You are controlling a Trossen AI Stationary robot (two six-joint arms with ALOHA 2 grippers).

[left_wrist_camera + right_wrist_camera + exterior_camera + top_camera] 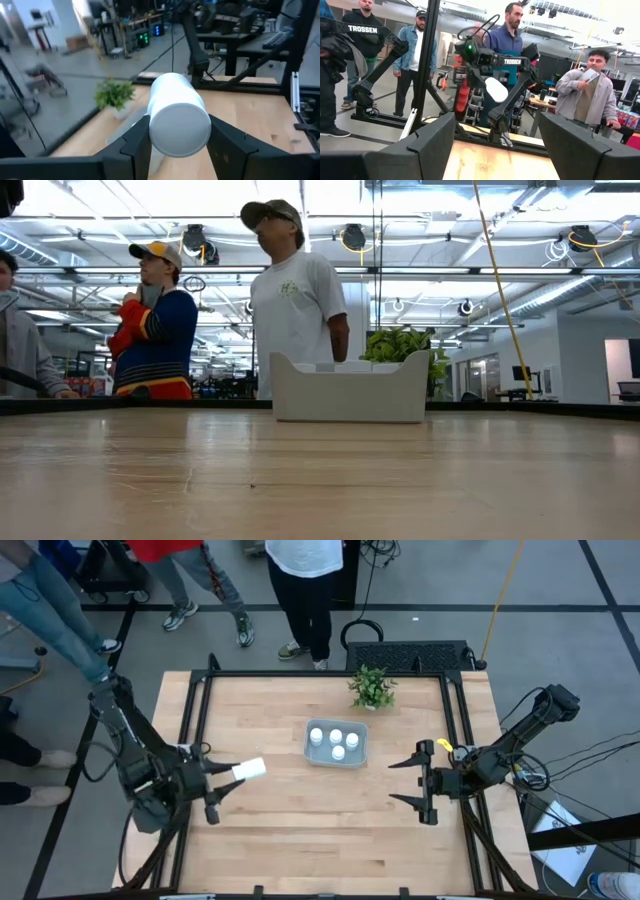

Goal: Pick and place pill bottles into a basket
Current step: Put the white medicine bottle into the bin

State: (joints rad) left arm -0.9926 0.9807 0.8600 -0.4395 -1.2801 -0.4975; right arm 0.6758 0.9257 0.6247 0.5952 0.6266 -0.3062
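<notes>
The pale grey-blue basket (336, 743) stands on the table's far middle, with four white pill bottles (336, 736) upright inside it. It also shows in the low view (350, 390). My left gripper (232, 780) is over the table's left part, left of the basket, shut on another white pill bottle (249, 768), which also shows in the left wrist view (177, 115). My right gripper (392, 783) is open and empty over the table's right part, pointing toward the left. The right wrist view shows the left arm with the bottle (496, 89) across the table. My left gripper pinches the pill bottle's round side wall (155, 135) between its two fingers (135, 142). The bottle lies level along the fingers, one flat end (180, 127) facing the wrist and the other end reaching out past the fingertips. It is lifted clear of the table.
A small green potted plant (372, 688) stands just behind the basket at the far edge. Black frame rails (200, 720) run along the table's left, right and far sides. Several people stand beyond the far edge. Bare wood (320, 830) lies between the grippers and the near edge.
</notes>
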